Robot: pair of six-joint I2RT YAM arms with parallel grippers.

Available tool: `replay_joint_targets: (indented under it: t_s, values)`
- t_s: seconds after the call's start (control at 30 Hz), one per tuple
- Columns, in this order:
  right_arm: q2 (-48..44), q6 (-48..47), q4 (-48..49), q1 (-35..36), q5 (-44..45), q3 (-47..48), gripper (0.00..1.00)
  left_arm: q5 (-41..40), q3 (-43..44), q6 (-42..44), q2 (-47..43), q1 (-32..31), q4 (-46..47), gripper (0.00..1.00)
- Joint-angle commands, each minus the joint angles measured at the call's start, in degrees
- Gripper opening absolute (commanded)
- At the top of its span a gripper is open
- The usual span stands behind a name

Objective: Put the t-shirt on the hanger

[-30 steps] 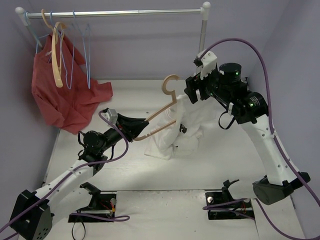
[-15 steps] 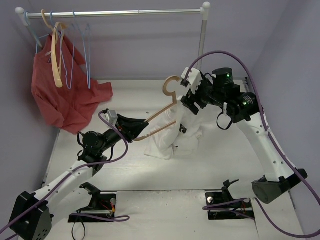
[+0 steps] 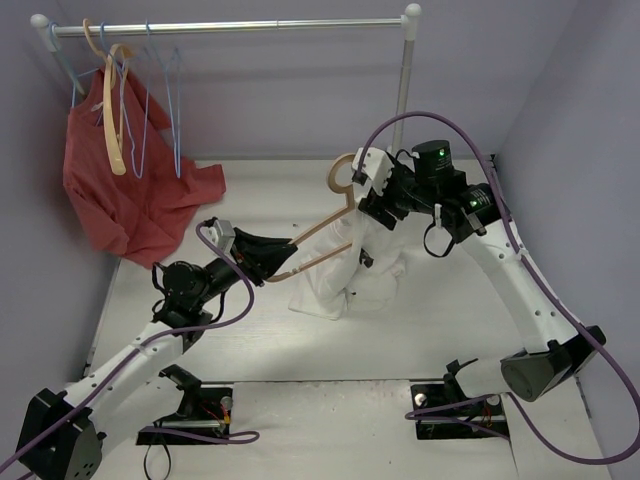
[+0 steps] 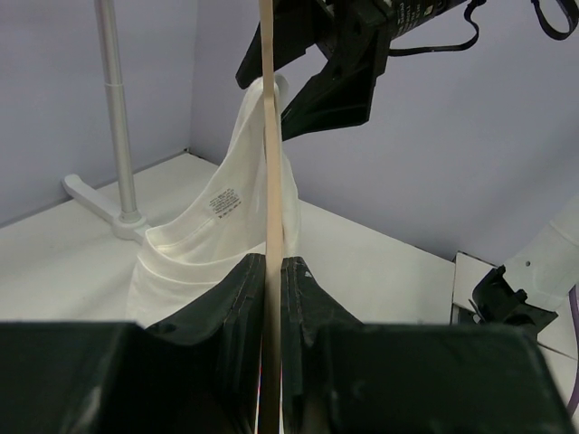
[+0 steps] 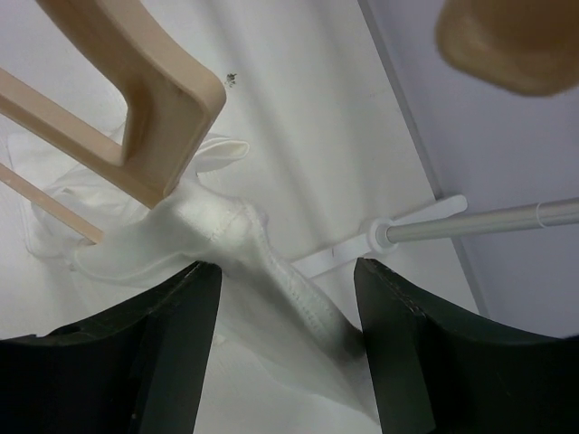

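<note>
My left gripper (image 3: 288, 256) is shut on one arm of the tan wooden hanger (image 3: 318, 228) and holds it up off the table, hook (image 3: 343, 170) toward the back. In the left wrist view the hanger (image 4: 269, 163) runs straight up between the pinching jaws (image 4: 270, 271). The white t-shirt (image 3: 345, 280) hangs from the hanger's far arm, bunched down onto the table. My right gripper (image 3: 368, 208) is at the hanger's neck. Its jaws (image 5: 285, 271) stand open, astride the t-shirt's collar seam (image 5: 262, 244), just below the hanger (image 5: 154, 99).
A clothes rail (image 3: 230, 27) spans the back, its post (image 3: 403, 90) right behind the right gripper and its foot (image 5: 398, 237) on the table well below the jaws. A red garment (image 3: 130, 190), blue wire hangers (image 3: 160, 100) and a cream hanger (image 3: 112, 110) hang at the rail's left end.
My right arm has swung left and down to the hanger's neck, bringing its jaws over the t-shirt's collar. The left gripper and hanger have stayed put.
</note>
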Motion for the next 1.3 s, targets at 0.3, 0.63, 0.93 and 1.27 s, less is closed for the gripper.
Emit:
replay_joint_targets:
  t_s: [0.3, 0.63, 0.93, 1.27]
  values:
    - [-6.6, -2.7, 17.5, -0.1, 0.5, -9.3, 0.31, 2.5, 7.9, 1.1, 0.4, -0.4, 5.4, 0.00]
    - [-12.9, -5.4, 24.8, -0.1, 5.4, -15.4, 0.00, -11.4, 13.0, 4.5, 0.1, -0.4, -7.5, 0.34]
    - [-16.8, -5.2, 28.0, -0.1, 8.4, -19.5, 0.00, -35.1, 27.2, 2.8, 1.9, -0.4, -33.4, 0.62]
    - [-18.3, -6.2, 26.7, -0.1, 10.2, -20.0, 0.00, -53.5, 29.1, -2.0, -1.4, -0.4, -41.5, 0.62]
